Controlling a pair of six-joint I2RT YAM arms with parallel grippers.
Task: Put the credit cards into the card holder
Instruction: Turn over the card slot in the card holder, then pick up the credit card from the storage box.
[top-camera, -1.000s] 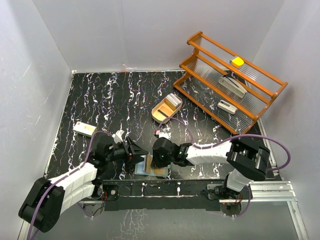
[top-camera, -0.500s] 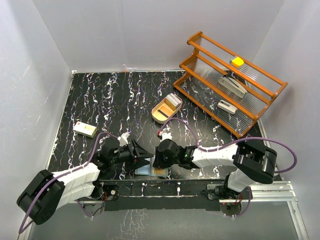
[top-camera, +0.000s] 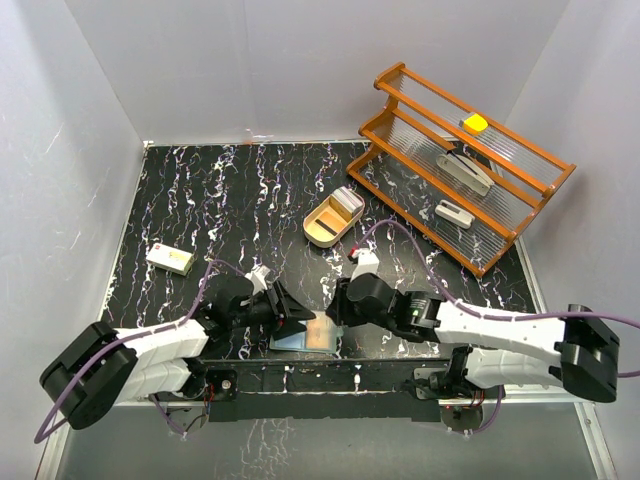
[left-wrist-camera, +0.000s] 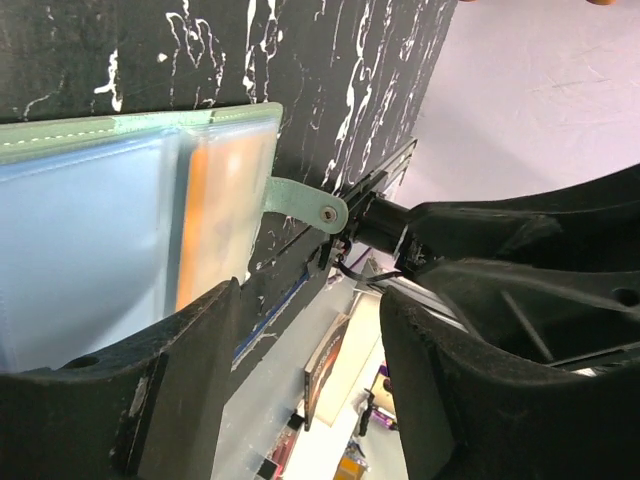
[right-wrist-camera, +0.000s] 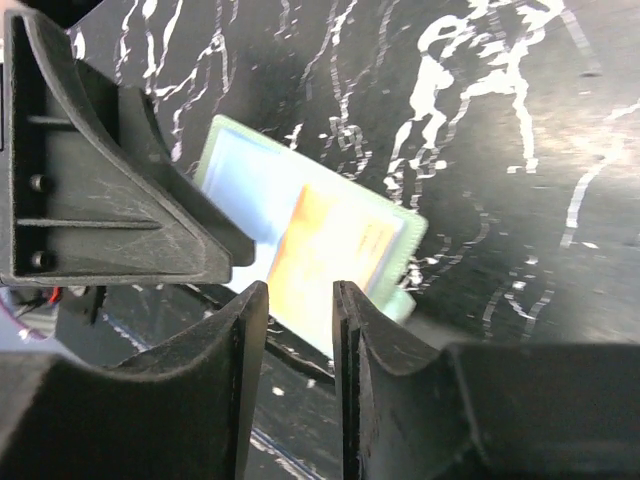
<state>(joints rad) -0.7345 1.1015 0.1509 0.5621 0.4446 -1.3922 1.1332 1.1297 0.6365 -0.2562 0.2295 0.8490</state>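
Seemingly partway: orange-tan plastic card (right-wrist-camera: 335, 240) lodged in open teal-green bifold card holder (top-camera: 296, 340), bottom centre of black marbled surface (top-camera: 200, 200). Left tool (left-wrist-camera: 310, 300) spread, right tool (right-wrist-camera: 300, 290) narrowly parted, both empty. Remaining cards stacked in tan tray.

R hand (top-camera: 335, 312) loosened, backed off rightward, L hand (top-camera: 300, 314) nearer card holder (top-camera: 296, 342)

The left arm (top-camera: 160, 345) and right arm (top-camera: 500, 325) wear white shells between bulky black joint housings, each trailed by a looping purple cable (top-camera: 385, 223). The left end effector (top-camera: 287, 306) and right end effector (top-camera: 336, 311) are matte black, with thick moulded fingers (right-wrist-camera: 215, 390) and small screw holes
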